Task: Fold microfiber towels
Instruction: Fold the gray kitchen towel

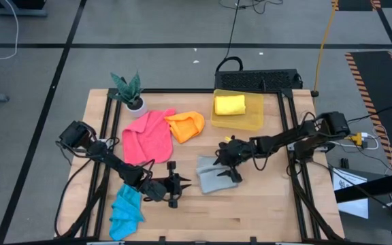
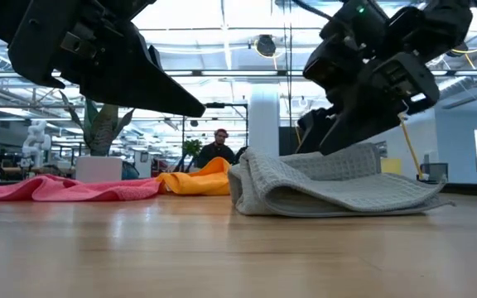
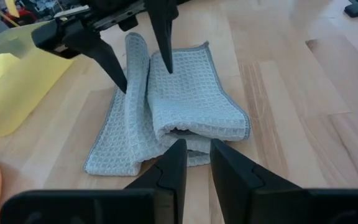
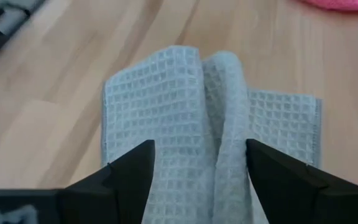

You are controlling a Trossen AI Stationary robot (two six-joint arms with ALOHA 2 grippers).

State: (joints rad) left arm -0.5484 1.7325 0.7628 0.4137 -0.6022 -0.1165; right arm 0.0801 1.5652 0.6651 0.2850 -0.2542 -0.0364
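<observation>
The grey towel (image 1: pixel 216 178) lies on my wooden table (image 1: pixel 264 211), near the middle and a little toward the front edge. It is a soft waffle-weave cloth with a stitched hem, folded over on itself into a thick, uneven pad with a raised ridge along the top layer. It is roughly square and lies nearly straight with the table's edges.

My right gripper (image 1: pixel 231 163) hangs just over the back end of this towel with its fingers (image 4: pixel 126 171) spread wide, one either side of the ridge, and nothing is held between them. My left gripper (image 1: pixel 177 184) sits close to the towel's left end, low over the wood. Its fingers (image 3: pixel 176 165) are narrow, with a small gap, and hold nothing.

The pink towel (image 1: pixel 148 136) is spread loose and rumpled toward the left back part of the table, fuzzy in texture. The orange towel (image 1: pixel 186 125) is bunched beside it, touching its right edge. The bright blue towel (image 1: pixel 126 211) is crumpled at the front edge near the left corner. The yellow towel (image 1: pixel 229 104), folded into a neat block, rests in a translucent yellow plastic bin (image 1: pixel 252 119) at the back edge. A small potted plant (image 1: pixel 130 92) stands near the left back corner.
</observation>
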